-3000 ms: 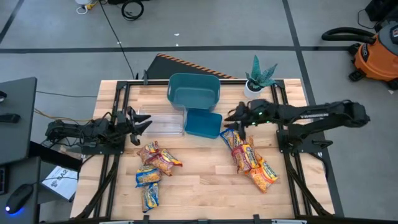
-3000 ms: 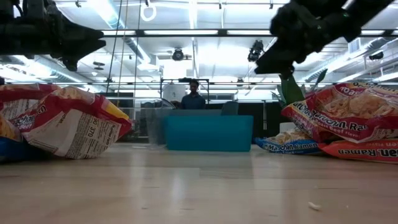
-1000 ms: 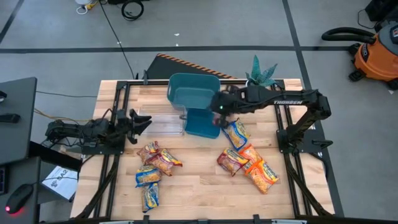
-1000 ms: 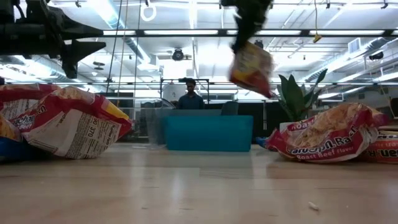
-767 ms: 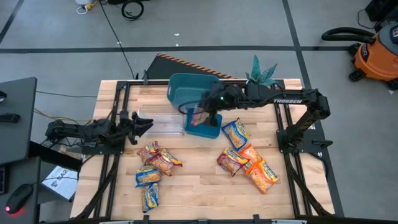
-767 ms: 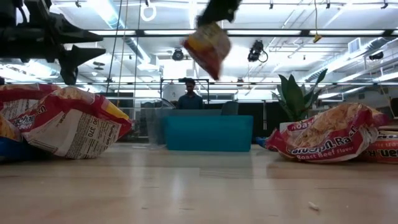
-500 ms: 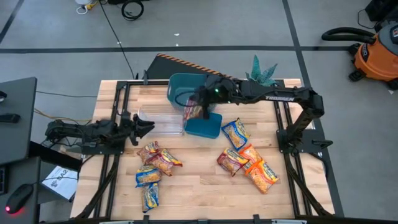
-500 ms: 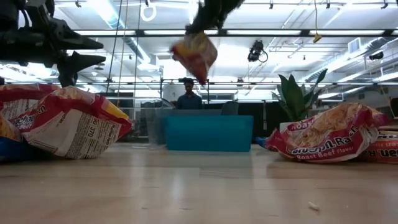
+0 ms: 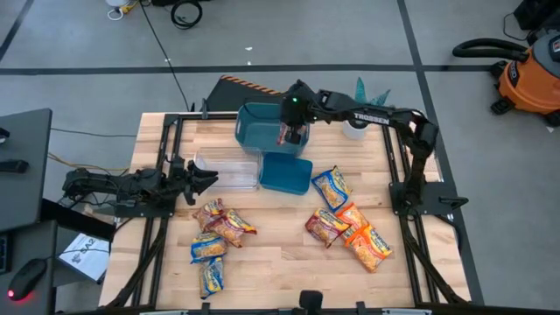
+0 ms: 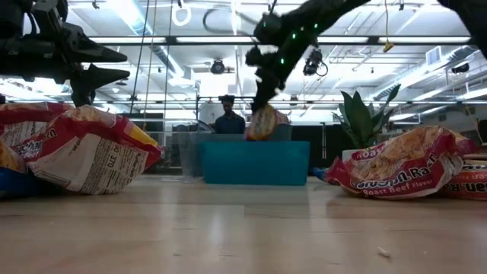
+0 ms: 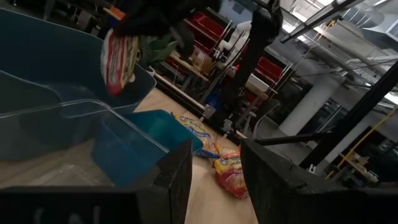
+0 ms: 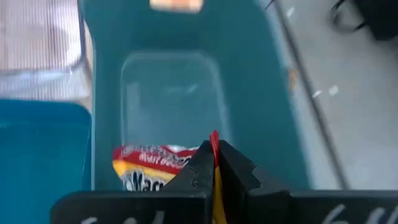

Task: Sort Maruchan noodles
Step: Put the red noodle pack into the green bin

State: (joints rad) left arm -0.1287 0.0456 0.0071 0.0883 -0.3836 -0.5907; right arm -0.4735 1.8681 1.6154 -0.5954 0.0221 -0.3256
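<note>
A red-and-yellow Maruchan noodle packet (image 12: 149,167) hangs over the far teal bin (image 9: 262,122), with my right gripper (image 9: 293,128) shut on it. In the low view the packet (image 10: 263,122) shows just above the bin's rim. My left gripper (image 9: 199,179) stands open at the table's left, beside the clear tray (image 9: 229,171), with nothing between its fingers. Several more packets lie flat on the table in a left cluster (image 9: 214,236) and a right cluster (image 9: 346,220). My right gripper pinches one edge of the packet (image 12: 213,142) between its two fingers, coming from above and pointing down. The packet hangs below the fingers, clear of the table, over the inside of the far teal bin.
A second teal bin (image 9: 286,173) stands just near of the first, beside the clear tray. A potted plant (image 9: 366,105) sits at the far right corner. A person (image 10: 226,118) shows in the room beyond the table. Bare wood lies between the two packet clusters.
My right gripper has carried the packet from the right cluster toward the table's far edge to over the far teal bin. The packet now hangs below the shut fingers.
</note>
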